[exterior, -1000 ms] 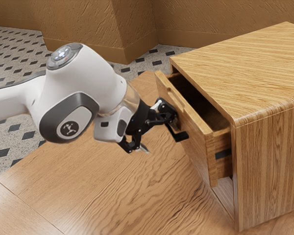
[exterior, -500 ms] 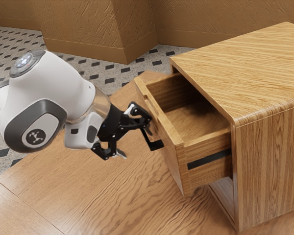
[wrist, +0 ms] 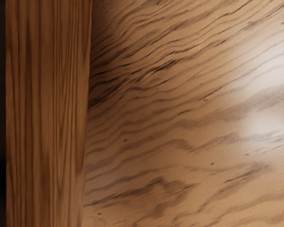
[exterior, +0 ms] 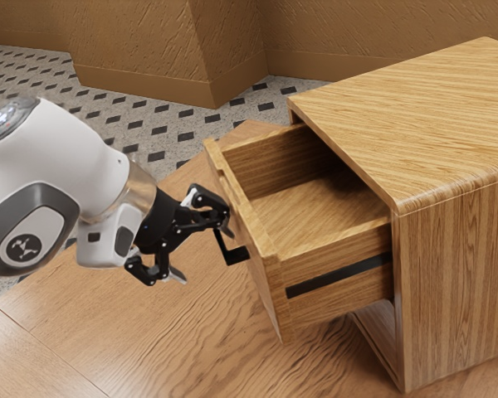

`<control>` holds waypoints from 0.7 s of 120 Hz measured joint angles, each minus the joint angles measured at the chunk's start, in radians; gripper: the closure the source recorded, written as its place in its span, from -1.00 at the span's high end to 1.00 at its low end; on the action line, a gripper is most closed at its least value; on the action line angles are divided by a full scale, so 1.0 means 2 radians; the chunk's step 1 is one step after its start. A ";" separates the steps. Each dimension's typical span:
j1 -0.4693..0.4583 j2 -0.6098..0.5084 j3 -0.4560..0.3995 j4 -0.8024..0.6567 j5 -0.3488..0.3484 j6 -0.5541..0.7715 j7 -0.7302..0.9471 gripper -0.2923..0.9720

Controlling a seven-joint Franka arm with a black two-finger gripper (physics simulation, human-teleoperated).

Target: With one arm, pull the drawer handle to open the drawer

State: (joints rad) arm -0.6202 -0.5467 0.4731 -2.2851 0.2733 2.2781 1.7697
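Wood-grain floor (exterior: 149, 332), checkered tile (exterior: 149, 124) toward 11 o'clock, below tan walls (exterior: 149, 41). The gripper (exterior: 222, 225) is open, with one finger hooked at the drawer handle (exterior: 236, 252), at 9 o'clock of the cabinet (exterior: 415, 116). The drawer (exterior: 315, 215) stands farther out than half a second ago.

Exterior view: raised at the arm's (exterior: 58, 199) side, facing down and across toward the cabinet (exterior: 448, 249) at the exterior view's right, at middle range.
Wrist view: on the arm's hand, very near wood, with a straight-grained panel (wrist: 47, 118) beside wavy grain.
Shared: the wavy-grained worktop (exterior: 149, 340).
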 joint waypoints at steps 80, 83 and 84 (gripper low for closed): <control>0.069 -0.070 -0.039 -0.054 -0.004 -0.026 -0.001 0.56; 0.072 -0.073 -0.040 -0.057 -0.004 -0.027 -0.001 0.56; 0.073 -0.074 -0.041 -0.058 -0.005 -0.028 -0.001 0.55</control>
State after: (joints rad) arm -0.4742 -0.6957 0.3910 -2.4009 0.2640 2.2228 1.7684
